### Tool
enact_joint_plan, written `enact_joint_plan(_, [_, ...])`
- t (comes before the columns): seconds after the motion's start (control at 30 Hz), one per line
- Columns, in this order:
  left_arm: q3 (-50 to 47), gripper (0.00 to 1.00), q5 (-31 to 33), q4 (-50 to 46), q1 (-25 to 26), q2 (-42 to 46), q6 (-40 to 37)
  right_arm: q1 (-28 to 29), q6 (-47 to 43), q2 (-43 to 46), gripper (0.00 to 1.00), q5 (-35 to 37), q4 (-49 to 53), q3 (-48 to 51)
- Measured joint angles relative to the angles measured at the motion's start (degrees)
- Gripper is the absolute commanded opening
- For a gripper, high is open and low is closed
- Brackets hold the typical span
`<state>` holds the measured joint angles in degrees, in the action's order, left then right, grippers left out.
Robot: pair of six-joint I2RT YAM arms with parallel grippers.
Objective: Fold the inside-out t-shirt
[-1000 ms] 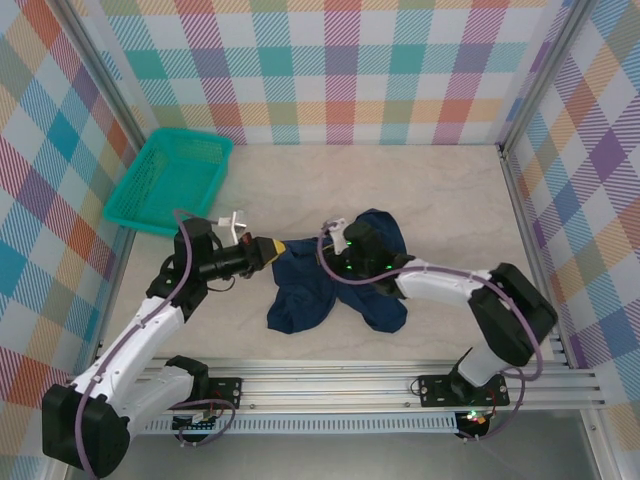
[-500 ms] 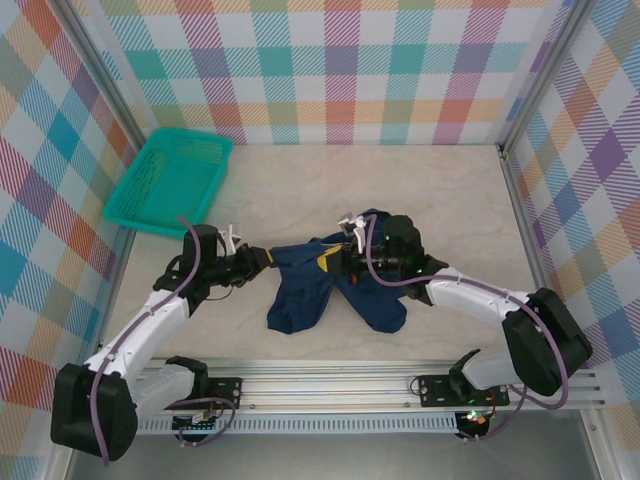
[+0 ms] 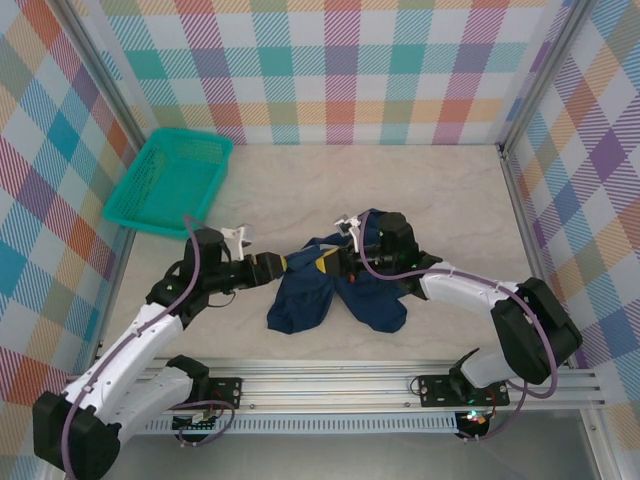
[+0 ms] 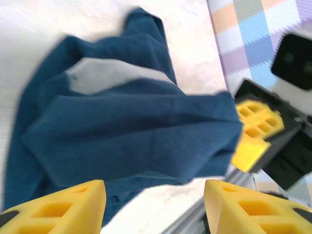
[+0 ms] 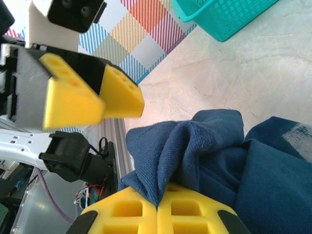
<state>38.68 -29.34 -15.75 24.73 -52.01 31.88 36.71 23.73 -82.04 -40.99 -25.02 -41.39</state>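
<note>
The dark navy t-shirt (image 3: 300,296) lies crumpled in the middle of the table, and a grey patch shows on it in the left wrist view. My right gripper (image 3: 325,262) is shut on a raised fold of the t-shirt (image 5: 209,146), with cloth pinched between its yellow fingers (image 5: 126,214). My left gripper (image 3: 272,266) faces it from the left, just off the t-shirt's left edge. Its jaws stand open, and the edge of the t-shirt (image 4: 126,131) hangs just beyond its fingertips (image 4: 73,204). The right gripper's yellow fingers (image 4: 253,131) show behind the cloth.
A teal mesh basket (image 3: 170,180) stands at the back left by the plaid wall. Plaid walls close in the table on three sides. A metal rail (image 3: 380,380) runs along the near edge. Bare tabletop (image 3: 450,200) lies behind the t-shirt.
The right gripper rose and turned, keeping hold of a fold of the t-shirt. The left gripper shifted slightly right and lower, and its jaws now stand open at the cloth's edge.
</note>
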Motion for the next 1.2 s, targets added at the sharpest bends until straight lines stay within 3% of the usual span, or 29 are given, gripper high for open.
enact_joint_plan(0.13, [0.81, 0.55, -2.86, 2.82, 3.04, -4.81, 0.46, 0.0, -0.11, 0.0, 0.0, 0.04, 0.5, 0.0])
enact_joint_plan(0.2, [0.96, 0.5, -3.52, 4.17, 3.56, -6.75, 0.96, 0.0, -0.2, 0.0, 0.0, 0.22, 0.7, 0.0])
enact_joint_plan(0.5, [3.82, 0.01, -3.61, 8.66, 3.76, -12.39, 2.08, 0.0, -1.99, 0.81, 0.0, 0.92, 2.64, 0.02])
enact_joint_plan(0.57, [4.31, 0.0, -3.67, 8.9, 3.74, -12.79, 2.19, 0.0, -3.45, 1.55, 0.0, 1.64, 4.02, 0.02])
enact_joint_plan(0.67, [4.87, 0.0, -4.48, 8.83, 3.74, -12.63, 2.36, 0.02, -7.56, 3.21, 0.08, 5.73, 9.44, -0.09])
enact_joint_plan(0.83, [7.48, 0.0, -8.9, 7.82, 3.74, -11.96, 3.34, 3.39, -16.13, 4.81, 0.28, 23.56, 23.52, -4.5])
enact_joint_plan(0.97, [9.62, 0.0, -11.15, 5.79, 3.76, -11.5, 4.85, 6.38, -19.67, 5.62, 0.36, 34.1, 28.94, -6.93])
enact_joint_plan(1.07, [9.92, 0.0, -12.02, 5.14, 3.76, -11.13, 6.73, 6.8, -20.98, 8.0, 0.4, 37.05, 31.36, -6.82])
enact_joint_plan(1.2, [9.92, 0.0, -12.37, 5.22, 3.74, -10.88, 9.44, 7.28, -22.1, 14.34, 0.45, 34.82, 30.29, -3.8])
